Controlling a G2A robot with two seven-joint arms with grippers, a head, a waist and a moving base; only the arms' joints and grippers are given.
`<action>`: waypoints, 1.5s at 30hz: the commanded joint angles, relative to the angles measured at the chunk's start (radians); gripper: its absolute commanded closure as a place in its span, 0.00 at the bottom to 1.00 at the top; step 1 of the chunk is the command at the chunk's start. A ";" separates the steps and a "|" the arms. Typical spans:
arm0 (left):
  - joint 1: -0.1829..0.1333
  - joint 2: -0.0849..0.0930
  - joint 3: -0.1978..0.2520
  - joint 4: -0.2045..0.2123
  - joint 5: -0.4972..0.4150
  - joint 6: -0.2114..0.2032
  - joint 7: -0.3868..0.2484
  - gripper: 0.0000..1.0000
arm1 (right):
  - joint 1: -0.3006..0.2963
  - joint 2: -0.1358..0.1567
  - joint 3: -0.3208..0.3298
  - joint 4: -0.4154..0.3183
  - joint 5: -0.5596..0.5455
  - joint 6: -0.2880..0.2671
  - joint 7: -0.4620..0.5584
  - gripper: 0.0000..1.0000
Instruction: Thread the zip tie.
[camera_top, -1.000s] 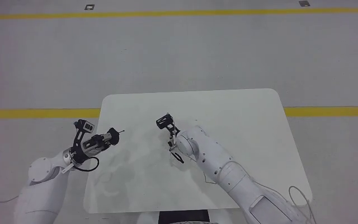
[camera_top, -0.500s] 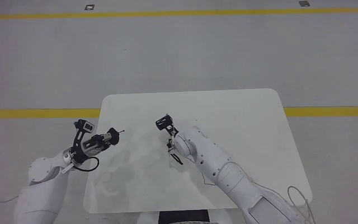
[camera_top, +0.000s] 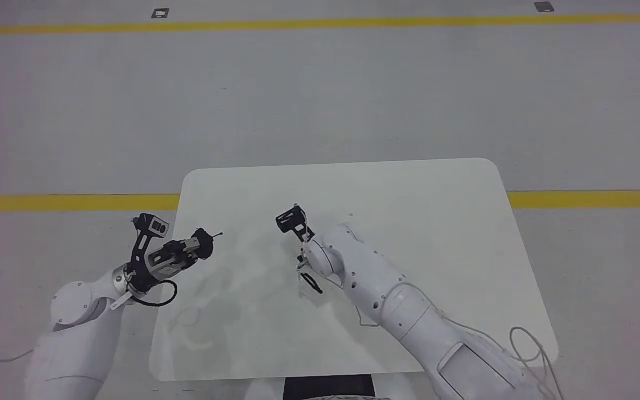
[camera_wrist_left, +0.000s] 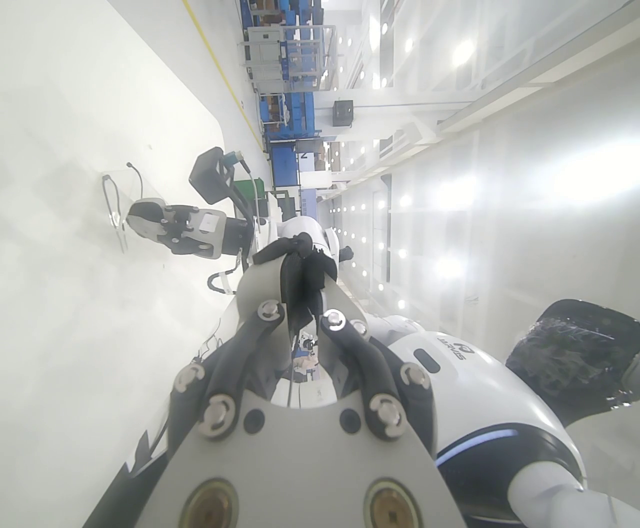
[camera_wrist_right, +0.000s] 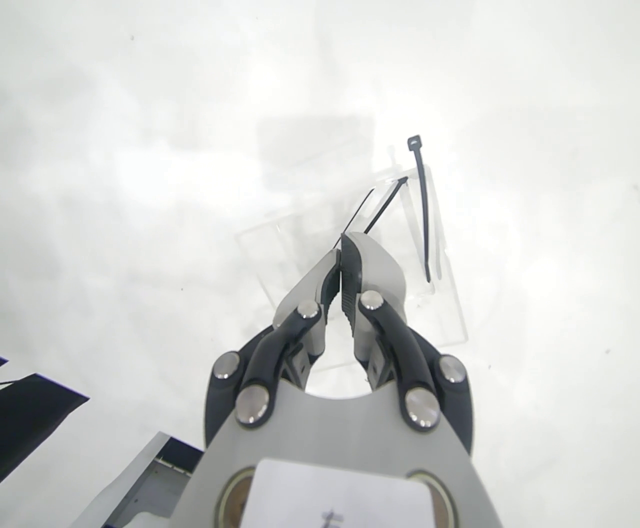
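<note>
The right gripper (camera_wrist_right: 342, 250) is pinching the thin tail of the black zip tie (camera_wrist_right: 425, 210), which is sitting in a clear block (camera_wrist_right: 445, 320) on the white table (camera_top: 430, 190). The left gripper (camera_wrist_left: 297, 262) is hanging by the table's edge, squeezing a black bit (camera_wrist_left: 300, 295).

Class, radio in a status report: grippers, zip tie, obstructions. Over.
Right gripper shut on zip tie at clear stand. Left gripper shut on black piece, at table edge. Nothing between them.
</note>
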 joint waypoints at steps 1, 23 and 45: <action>0.000 0.000 0.000 0.000 0.000 0.000 0.000 1.00 | 0.005 -0.004 -0.006 0.009 -0.004 0.008 0.002 0.92; 0.000 0.000 0.000 0.000 0.000 0.000 0.000 1.00 | 0.032 -0.032 -0.013 0.071 -0.002 0.040 0.016 0.82; 0.000 0.000 0.000 0.000 0.000 0.000 0.000 1.00 | 0.039 -0.045 -0.002 0.103 -0.010 0.020 0.012 1.00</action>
